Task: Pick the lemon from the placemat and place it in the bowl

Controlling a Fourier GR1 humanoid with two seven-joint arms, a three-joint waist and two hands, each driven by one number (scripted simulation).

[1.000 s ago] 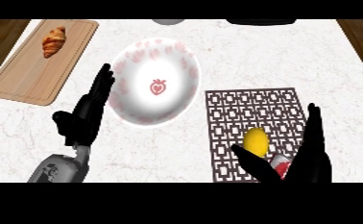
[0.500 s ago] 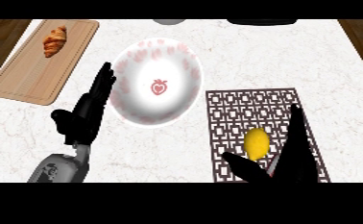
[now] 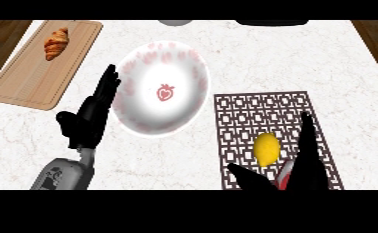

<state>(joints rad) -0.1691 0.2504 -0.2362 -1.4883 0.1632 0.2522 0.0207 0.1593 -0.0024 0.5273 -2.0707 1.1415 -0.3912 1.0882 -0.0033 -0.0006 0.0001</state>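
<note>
A yellow lemon (image 3: 267,148) lies on the dark brown patterned placemat (image 3: 255,112) at the lower right. My right hand (image 3: 306,164) is right beside it: straight fingers rise along the lemon's right side and the thumb points left below it, not closed round it. The white bowl (image 3: 161,94) with a red strawberry print sits left of the placemat. My left hand (image 3: 92,114) rests open at the bowl's left rim, fingers pointing up.
A wooden cutting board (image 3: 33,77) with a croissant (image 3: 56,43) lies at the upper left. Two dark objects peek in at the counter's far edge. White marble counter surrounds everything.
My right hand has shifted lower and slightly left, its thumb now under the lemon. The lemon and left hand stay put; the bowl has shifted slightly nearer.
</note>
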